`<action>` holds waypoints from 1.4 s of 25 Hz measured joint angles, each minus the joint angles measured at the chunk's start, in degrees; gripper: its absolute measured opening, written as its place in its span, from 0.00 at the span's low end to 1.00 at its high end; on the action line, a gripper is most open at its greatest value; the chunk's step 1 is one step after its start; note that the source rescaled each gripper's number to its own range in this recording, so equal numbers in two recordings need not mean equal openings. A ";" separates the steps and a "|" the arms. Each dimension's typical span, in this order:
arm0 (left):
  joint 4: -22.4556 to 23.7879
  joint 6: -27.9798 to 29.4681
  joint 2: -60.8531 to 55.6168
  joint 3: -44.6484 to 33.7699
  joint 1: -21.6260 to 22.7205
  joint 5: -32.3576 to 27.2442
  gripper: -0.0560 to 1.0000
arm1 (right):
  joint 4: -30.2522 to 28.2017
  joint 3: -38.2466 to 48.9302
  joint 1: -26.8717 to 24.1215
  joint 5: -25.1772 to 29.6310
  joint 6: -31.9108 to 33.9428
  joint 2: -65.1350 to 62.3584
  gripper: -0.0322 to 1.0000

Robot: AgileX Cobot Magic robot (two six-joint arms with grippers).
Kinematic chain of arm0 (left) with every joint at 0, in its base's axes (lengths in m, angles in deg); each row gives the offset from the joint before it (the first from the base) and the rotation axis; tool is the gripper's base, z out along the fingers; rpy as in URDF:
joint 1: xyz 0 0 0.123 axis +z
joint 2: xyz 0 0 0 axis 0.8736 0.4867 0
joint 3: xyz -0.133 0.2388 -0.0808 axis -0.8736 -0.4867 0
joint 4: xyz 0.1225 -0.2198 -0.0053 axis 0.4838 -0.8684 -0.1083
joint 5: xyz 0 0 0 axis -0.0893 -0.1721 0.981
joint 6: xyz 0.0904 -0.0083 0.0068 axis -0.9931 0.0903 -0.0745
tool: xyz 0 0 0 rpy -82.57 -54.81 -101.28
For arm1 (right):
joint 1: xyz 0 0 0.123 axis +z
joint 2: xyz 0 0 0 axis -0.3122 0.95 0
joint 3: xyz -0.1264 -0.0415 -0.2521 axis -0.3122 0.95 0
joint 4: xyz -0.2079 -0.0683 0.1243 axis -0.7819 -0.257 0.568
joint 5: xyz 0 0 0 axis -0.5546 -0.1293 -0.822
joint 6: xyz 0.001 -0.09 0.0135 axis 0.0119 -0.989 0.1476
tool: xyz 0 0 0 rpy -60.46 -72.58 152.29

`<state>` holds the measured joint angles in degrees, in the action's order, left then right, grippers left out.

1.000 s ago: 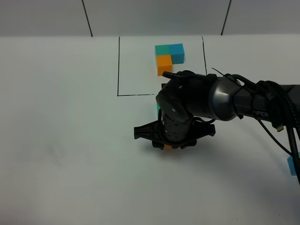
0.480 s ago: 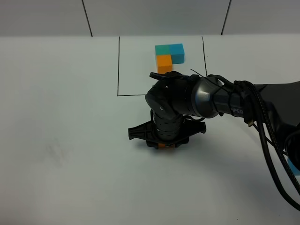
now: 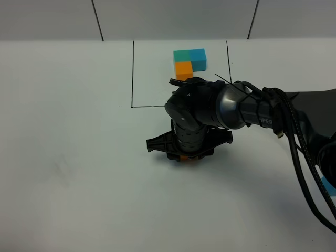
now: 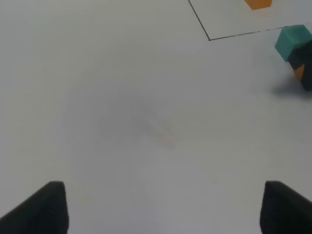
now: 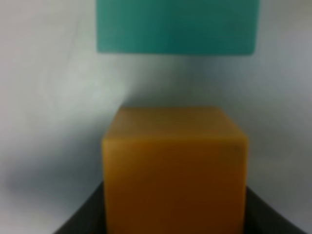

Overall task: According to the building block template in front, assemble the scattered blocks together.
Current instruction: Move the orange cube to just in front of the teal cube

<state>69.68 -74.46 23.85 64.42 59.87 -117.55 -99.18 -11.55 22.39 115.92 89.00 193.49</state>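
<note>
Jaws of the right gripper [image 3: 184, 156] are pinching the orange cube [image 5: 173, 168], one dark finger [image 5: 80, 219] against each side of it in the right wrist view; whether the cube rests on the table [image 3: 79, 173] or hangs just above it cannot be told. From the high camera the right arm reaches across the middle, its wrist pointing down, and only a sliver of orange shows beneath it. The teal cube [image 5: 175, 27] lies just beyond the orange one with a narrow strip of table between them, so the two are near but not touching; in the left wrist view it sits just outside the front line of the black outline [image 3: 133, 73], right beside the dark gripper. Inside that outline stands the template [image 3: 189, 62], an L of three cubes touching one another: teal and blue side by side at the back, orange in front of the teal; the rest of the framed area is bare. A light blue cube [image 3: 329, 185] shows only as a small patch at the right edge of the high view, past a black cable and well apart from the other two loose cubes. Jaws of the left gripper [image 4: 165, 207] stand spread wide over plain table with nothing between them; its two dark fingertips [image 4: 51, 207] sit at the corners of its own view.
</note>
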 joint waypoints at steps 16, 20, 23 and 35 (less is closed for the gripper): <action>0.00 0.05 0.00 0.00 0.00 0.00 0.78 | -0.64 -0.04 -0.67 -2.00 0.00 0.44 0.04; 0.00 0.16 0.00 0.00 0.00 0.00 0.78 | -0.64 -0.11 -0.67 -2.42 0.00 1.12 0.04; 0.00 0.16 0.00 0.00 0.00 0.00 0.78 | -0.59 -0.23 -0.74 -3.12 0.00 1.32 0.04; 0.00 0.16 0.00 0.00 0.00 0.00 0.78 | -1.47 -0.59 -0.77 -4.38 0.00 1.62 0.04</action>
<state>69.68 -74.30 23.85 64.42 59.87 -117.55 -100.65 -12.14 21.62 111.53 89.00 195.11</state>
